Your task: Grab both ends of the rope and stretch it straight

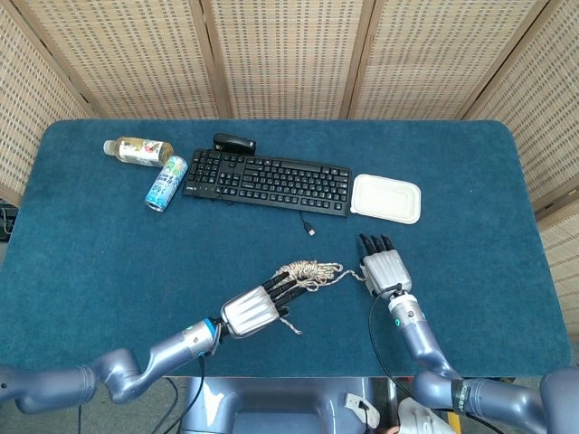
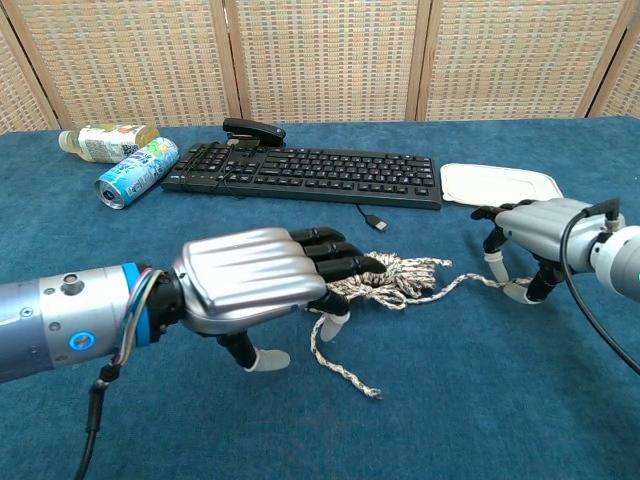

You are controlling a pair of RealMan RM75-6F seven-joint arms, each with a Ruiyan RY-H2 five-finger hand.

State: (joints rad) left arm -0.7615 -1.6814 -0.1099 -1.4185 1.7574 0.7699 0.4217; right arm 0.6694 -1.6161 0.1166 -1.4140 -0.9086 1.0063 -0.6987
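The speckled rope (image 1: 308, 270) lies as a loose coil (image 2: 398, 274) on the blue table, near its front middle. One strand runs right to my right hand (image 1: 386, 271), whose fingers arch down onto the table around that rope end (image 2: 492, 282). The thumb and fingertips (image 2: 514, 291) stand apart, with the end lying between them. The other rope end (image 2: 372, 392) trails toward the front edge. My left hand (image 1: 253, 310) hovers with partly curled fingers (image 2: 340, 262) over the coil's left side, holding nothing.
A black keyboard (image 1: 268, 181) lies behind the rope with its cable plug (image 1: 310, 231) loose on the cloth. A stapler (image 1: 234, 143), a can (image 1: 166, 183) and a bottle (image 1: 137, 150) sit at the back left. A white lid (image 1: 386, 198) lies at the back right.
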